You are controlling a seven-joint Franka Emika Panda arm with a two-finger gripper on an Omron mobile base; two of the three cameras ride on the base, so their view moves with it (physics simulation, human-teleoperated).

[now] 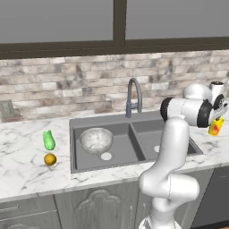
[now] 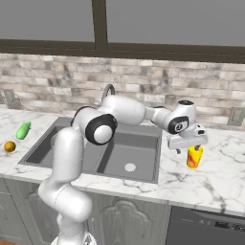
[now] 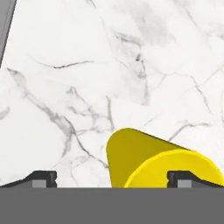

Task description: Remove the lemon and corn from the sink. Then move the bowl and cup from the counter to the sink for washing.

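The yellow cup (image 2: 194,157) with its red mark stands on the marble counter right of the sink (image 1: 74,147). My gripper (image 2: 188,143) hovers just above it, open and holding nothing. In the hand view the cup (image 3: 144,159) sits low and to the right, its rim by the right fingertip (image 3: 183,178), so it is off-centre between the jaws. The speckled bowl (image 1: 96,139) rests in the left basin. The green corn (image 1: 48,140) and the lemon (image 1: 50,159) lie on the counter left of the sink.
A curved grey faucet (image 1: 133,96) rises behind the sink's middle. A brick wall and a window run along the back. Wall outlets (image 2: 235,116) sit at both ends of the counter.
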